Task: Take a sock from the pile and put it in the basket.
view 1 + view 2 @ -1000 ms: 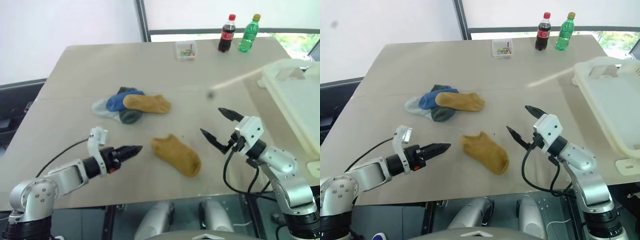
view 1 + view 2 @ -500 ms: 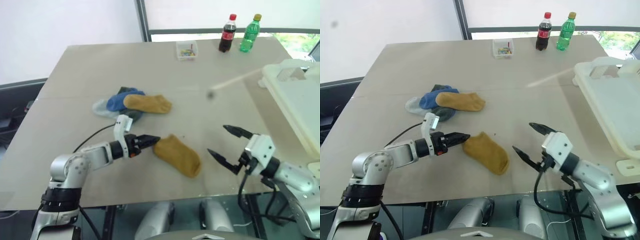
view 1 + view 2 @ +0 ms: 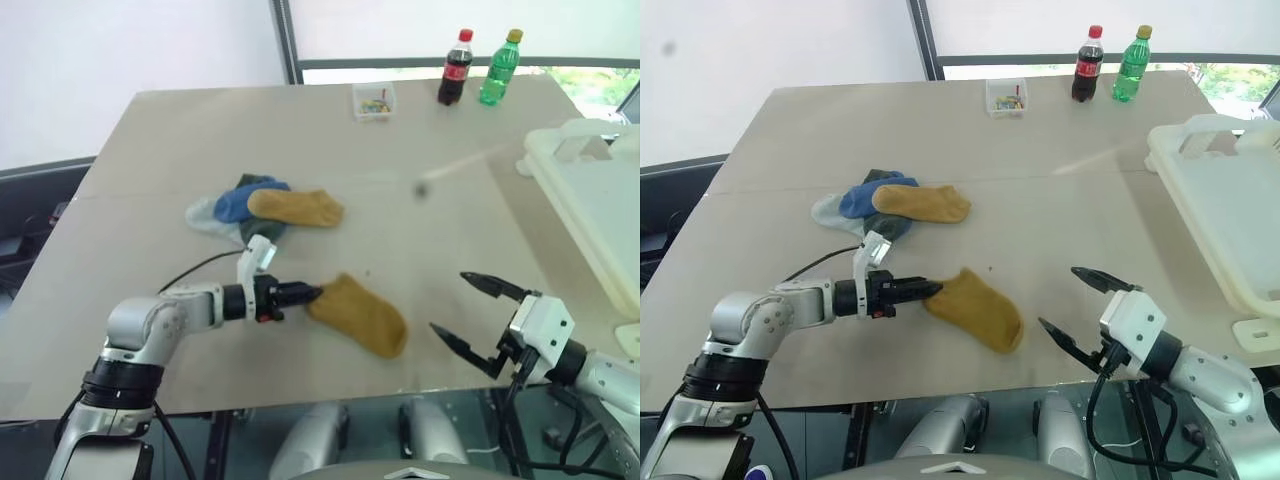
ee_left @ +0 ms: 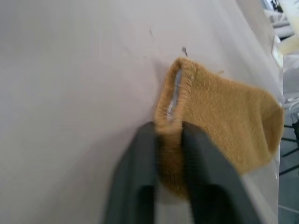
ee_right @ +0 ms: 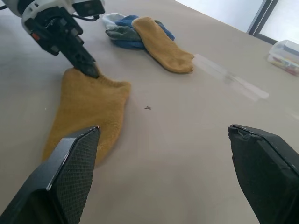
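The left gripper (image 3: 305, 293) fingers pinch the cuff of a mustard sock (image 3: 362, 314) lying on the desk just beside the pile (image 3: 262, 208), right gripper (image 3: 470, 315) fingers spread wide, carrying it to the basket (image 3: 590, 195) remains.

On the table (image 3: 140, 130), the pile (image 3: 262, 208) is found left of centre, a lone sock (image 3: 360, 313) below it. The basket (image 3: 590, 200) is placed at the right edge; two bottles (image 3: 478, 68) and a small box (image 3: 373, 101) are set along the top.

No lettering can be read; the red label on the cola bottle (image 3: 453, 67) is too small to make out.
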Robot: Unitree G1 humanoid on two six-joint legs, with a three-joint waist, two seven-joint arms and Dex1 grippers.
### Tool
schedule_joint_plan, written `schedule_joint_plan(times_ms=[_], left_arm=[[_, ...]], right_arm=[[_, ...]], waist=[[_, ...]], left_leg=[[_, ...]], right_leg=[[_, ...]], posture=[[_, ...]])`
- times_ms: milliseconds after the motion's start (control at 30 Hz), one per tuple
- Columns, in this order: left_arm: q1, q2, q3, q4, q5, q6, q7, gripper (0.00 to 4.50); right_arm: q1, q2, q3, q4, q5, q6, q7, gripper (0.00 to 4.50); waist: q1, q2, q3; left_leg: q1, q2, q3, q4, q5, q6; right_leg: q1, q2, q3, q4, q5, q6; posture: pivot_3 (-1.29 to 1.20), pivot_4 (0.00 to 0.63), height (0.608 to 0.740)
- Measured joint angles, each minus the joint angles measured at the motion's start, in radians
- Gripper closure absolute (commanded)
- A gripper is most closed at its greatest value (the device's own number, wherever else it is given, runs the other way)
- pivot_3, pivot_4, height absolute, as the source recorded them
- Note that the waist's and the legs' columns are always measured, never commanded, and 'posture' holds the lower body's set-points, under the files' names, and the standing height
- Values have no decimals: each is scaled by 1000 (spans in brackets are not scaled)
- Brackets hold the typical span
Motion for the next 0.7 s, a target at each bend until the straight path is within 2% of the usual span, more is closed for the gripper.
schedule_joint_plan(times_ms=[167,267,367,567,633,700], left_arm=[[-8,-64,81,13,-75,92,29,4447],[-31,-135,246,37,-242,192,105,4447],[-38,-158,397,41,-389,246,199,4447],[47,-157,548,-3,-487,239,369,4447],[54,-124,602,-33,-538,233,439,4447],[51,-8,647,-68,-589,247,517,4447]], right_arm=[[-22,0,3,2,-7,0,-4,0],[-57,0,11,13,-8,0,-2,0],[-95,0,16,38,-7,0,3,0],[-178,15,61,106,4,-4,27,0],[-217,21,74,138,5,-5,38,0],[-253,22,78,175,6,-10,46,0]], waist=[[-1,-1,0],[-2,-1,1],[-4,-1,0],[-2,-3,1],[-1,-5,1],[-1,-8,1]], left_leg=[[0,0,0,0,0,0],[0,0,0,1,0,0],[0,1,0,2,0,0],[0,1,0,2,0,0],[-1,1,0,3,0,0],[0,1,0,4,0,0]], right_leg=[[0,0,0,0,0,0],[-1,1,-1,1,0,0],[0,1,-1,1,0,0],[0,1,0,1,0,0],[0,1,1,1,0,0],[0,1,1,2,0,0]], posture=[[0,150,740],[0,150,740],[0,150,740],[0,150,740],[0,150,740],[0,150,740]])
